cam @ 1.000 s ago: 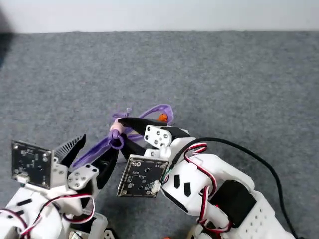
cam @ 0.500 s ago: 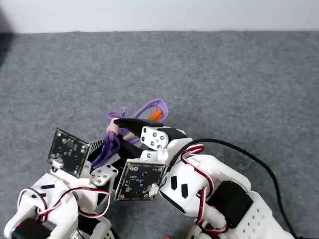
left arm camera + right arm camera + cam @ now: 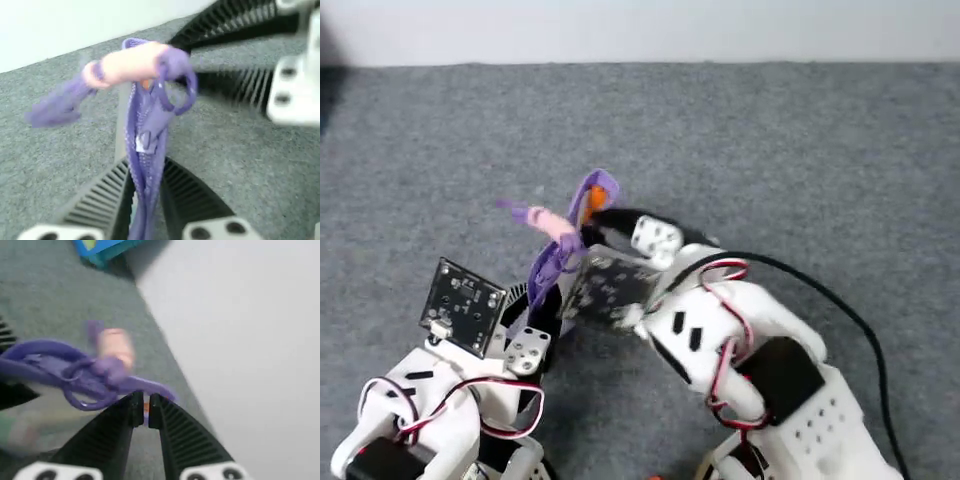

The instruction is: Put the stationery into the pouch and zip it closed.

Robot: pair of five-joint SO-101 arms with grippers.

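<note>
Two grippers are sharing one thing at this moment. The left gripper [image 3: 146,200] is clenching the lower edge of the purple fabric pouch [image 3: 150,115], and the zipper line is running up from between its ribbed black jaws. The right gripper [image 3: 142,407] is at the purple cord of the zipper pull, by the pink charm. Its jaws are standing almost together, with a bit of orange showing between them. So the pouch is being held by the left claw alone, lifted off the grey felt-like table cover [image 3: 800,160], in the near part of the scene and a little left of the middle.

A pink oblong charm [image 3: 548,222] is dangling from the pouch on a purple loop, towards the left. A small silver zipper slider [image 3: 144,141] is sitting partway along the zipper. Between the slider and the left gripper the teeth are looking joined. Beyond the slider I cannot tell.

An orange piece of stationery [image 3: 592,197] is showing at the far end of the pouch, just beside the tips of the right gripper. I am judging that the stationery is already inside, or nearly so, because the orange item is sitting within the mouth of the pouch. The zipping is what is remaining. It seems partly done, and the slider probably needs to travel the rest of the way, to the end where the orange is peeking out. One risk is that this orange tip is blocking the last teeth.
</note>
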